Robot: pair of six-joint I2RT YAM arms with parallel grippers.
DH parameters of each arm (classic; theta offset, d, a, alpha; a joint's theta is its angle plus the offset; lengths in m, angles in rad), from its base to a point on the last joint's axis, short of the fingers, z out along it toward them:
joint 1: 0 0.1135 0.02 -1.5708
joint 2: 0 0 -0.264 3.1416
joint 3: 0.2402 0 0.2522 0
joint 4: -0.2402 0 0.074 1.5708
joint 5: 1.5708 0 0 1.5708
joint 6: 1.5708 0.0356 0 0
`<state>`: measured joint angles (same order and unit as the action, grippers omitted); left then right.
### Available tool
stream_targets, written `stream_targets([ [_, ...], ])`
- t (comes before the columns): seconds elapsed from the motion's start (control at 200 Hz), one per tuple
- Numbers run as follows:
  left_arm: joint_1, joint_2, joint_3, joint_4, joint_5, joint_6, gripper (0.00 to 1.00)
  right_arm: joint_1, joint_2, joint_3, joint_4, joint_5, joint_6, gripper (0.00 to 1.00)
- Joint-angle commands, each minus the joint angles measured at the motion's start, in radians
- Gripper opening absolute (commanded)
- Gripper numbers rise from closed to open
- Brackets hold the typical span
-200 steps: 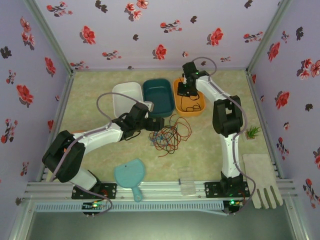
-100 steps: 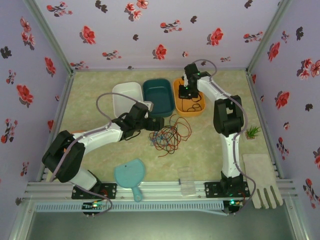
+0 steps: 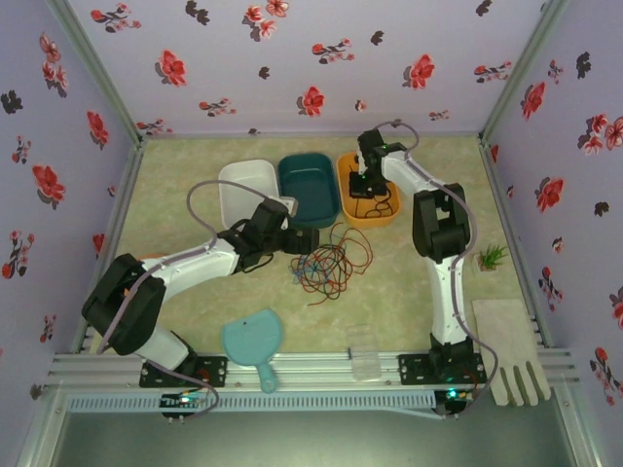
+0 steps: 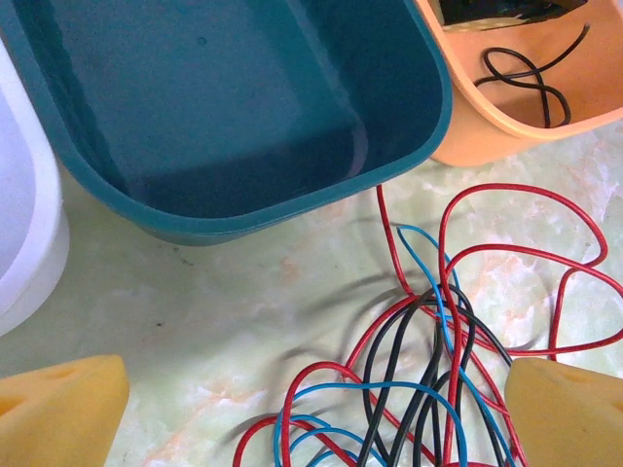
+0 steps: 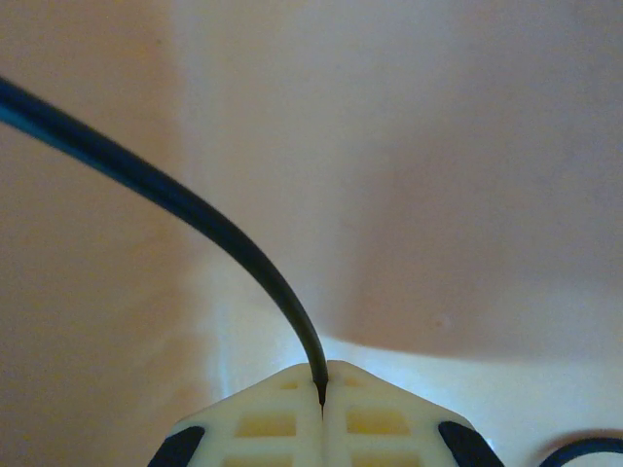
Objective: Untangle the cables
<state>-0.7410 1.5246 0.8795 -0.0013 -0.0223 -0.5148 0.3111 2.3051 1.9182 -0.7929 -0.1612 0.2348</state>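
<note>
Thin, glossy red, blue and black cables (image 4: 443,331) lie in a loose, looping tangle on the marbled, pale green worktop (image 4: 243,321). They sit just in front of a smooth teal tub (image 4: 243,97) with rounded corners. The left arm stretches low across the worktop, and the left tool (image 4: 311,413) holds its yellow foam pads (image 4: 58,409) wide apart either side of the tangle. The right arm reaches down into the orange tub (image 3: 389,209), where the right tool (image 5: 322,389) is clamped on a black cable (image 5: 146,183).
</note>
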Motion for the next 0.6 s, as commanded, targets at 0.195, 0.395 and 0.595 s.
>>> stream_targets([
  [0.195, 0.008, -0.021, 0.005, -0.018, 0.002, -0.005, 1.0, -0.008, 0.058, 0.121, -0.078, 0.077, -0.028, 0.27],
  [0.395, 0.009, -0.023, 0.009, -0.02, 0.004, -0.001, 1.0, -0.006, 0.027, 0.13, -0.089, 0.086, -0.03, 0.37],
  [0.595, 0.009, -0.027, 0.006, -0.019, 0.004, -0.002, 1.0, -0.007, -0.025, 0.111, -0.077, 0.1, -0.026, 0.4],
])
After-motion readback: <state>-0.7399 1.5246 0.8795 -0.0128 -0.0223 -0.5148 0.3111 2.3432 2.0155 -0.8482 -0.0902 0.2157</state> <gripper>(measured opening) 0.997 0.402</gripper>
